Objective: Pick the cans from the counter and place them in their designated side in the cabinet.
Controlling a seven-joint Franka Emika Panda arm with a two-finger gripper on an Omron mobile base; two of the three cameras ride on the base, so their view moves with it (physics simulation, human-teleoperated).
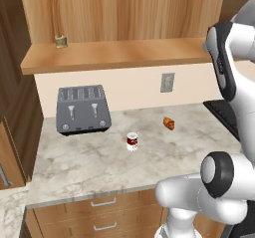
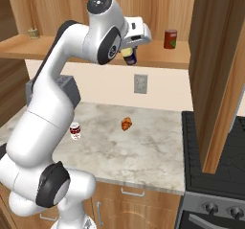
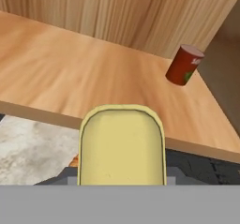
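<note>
My gripper (image 2: 129, 52) is shut on the dark blue can (image 2: 130, 59), holding it in the air just in front of the cabinet shelf (image 2: 155, 56) edge. In the hand view the can's yellow top (image 3: 122, 145) sits close up, level with the shelf board (image 3: 70, 73). The red-and-white can (image 1: 132, 141) stands upright on the counter (image 1: 99, 165), to the right of the toaster; it is also seen as a small can (image 2: 75, 131) beside the arm.
A dark red can (image 2: 170, 39) stands at the shelf's right end, tilted in view (image 3: 185, 65). An olive-tan can (image 1: 61, 41) sits at the shelf's left end. A grey toaster (image 1: 83, 108) and a croissant (image 1: 169, 123) lie on the counter. A black stove (image 2: 215, 166) adjoins the right.
</note>
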